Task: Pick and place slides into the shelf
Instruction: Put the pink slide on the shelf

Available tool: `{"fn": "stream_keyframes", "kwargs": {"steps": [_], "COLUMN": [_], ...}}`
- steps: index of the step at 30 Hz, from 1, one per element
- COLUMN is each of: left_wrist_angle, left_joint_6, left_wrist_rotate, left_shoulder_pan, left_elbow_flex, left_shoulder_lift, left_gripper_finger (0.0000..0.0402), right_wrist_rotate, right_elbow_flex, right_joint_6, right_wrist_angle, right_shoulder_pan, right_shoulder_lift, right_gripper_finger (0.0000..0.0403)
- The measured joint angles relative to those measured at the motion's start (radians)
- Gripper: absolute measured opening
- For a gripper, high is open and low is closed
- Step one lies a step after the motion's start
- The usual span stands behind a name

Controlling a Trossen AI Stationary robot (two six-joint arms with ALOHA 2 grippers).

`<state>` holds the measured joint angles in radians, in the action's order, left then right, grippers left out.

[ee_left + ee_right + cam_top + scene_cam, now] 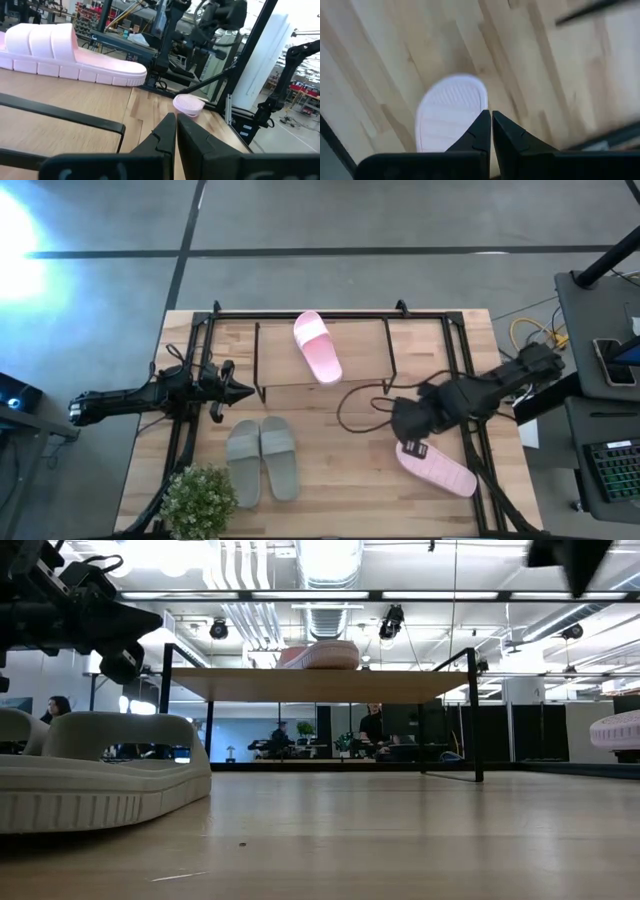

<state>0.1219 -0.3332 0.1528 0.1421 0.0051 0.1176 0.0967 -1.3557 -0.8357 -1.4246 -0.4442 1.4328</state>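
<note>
One pale pink slide (318, 347) lies flat on the shelf's wooden top board (360, 360), as the low view also shows with the slide (320, 655) on the board (310, 686). The second pink slide (437, 468) lies on the table at the right. My right gripper (408, 445) hovers shut over one end of that slide (451, 116), fingertips (490, 115) pointing down. The grey-green pair (262, 460) rests side by side on the table near the front. My left gripper (244, 392) is shut, level, beside the shelf's left legs, holding nothing.
A large black tube frame (455, 340) encloses the shelf and runs along both table sides. A black cable (360, 405) loops on the wood near my right gripper. A small green plant (200, 500) stands at the near left corner. Bare wood lies between the grey-green pair and the pink slide.
</note>
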Motion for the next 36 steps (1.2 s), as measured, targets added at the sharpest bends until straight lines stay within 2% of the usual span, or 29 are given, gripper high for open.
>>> {"fn": "stream_keyframes", "kwargs": {"steps": [8, 15, 22, 24, 29, 36], "left_wrist_angle": [0.001, 0.000, 0.001, 0.000, 0.001, 0.001], "left_joint_6": [0.000, 0.000, 0.000, 0.000, 0.000, 0.000], "left_wrist_rotate": [0.000, 0.000, 0.000, 0.000, 0.000, 0.000], "left_shoulder_pan": [0.000, 0.000, 0.000, 0.000, 0.000, 0.000], "left_elbow_flex": [0.000, 0.000, 0.000, 0.000, 0.000, 0.000], "left_shoulder_lift": [0.000, 0.001, 0.000, -0.001, 0.000, 0.001], "left_gripper_finger": [0.0001, 0.0001, 0.0001, 0.0001, 0.0001, 0.0001], "right_wrist_rotate": [-0.048, -0.101, -0.078, -0.096, -0.228, -0.374], "right_elbow_flex": [0.258, 0.452, 0.556, 0.580, 0.628, 0.595], "right_joint_6": [-0.294, -0.365, -0.477, -0.473, -0.367, -0.248], "right_wrist_angle": [0.051, 0.190, 0.193, 0.196, 0.245, 0.295], "right_shoulder_pan": [-0.098, -0.161, -0.169, -0.170, -0.171, -0.172], "right_shoulder_lift": [-0.125, -0.153, -0.156, -0.156, -0.155, -0.155], "right_gripper_finger": [0.0009, 0.0009, 0.0009, 0.0009, 0.0009, 0.0009]}}
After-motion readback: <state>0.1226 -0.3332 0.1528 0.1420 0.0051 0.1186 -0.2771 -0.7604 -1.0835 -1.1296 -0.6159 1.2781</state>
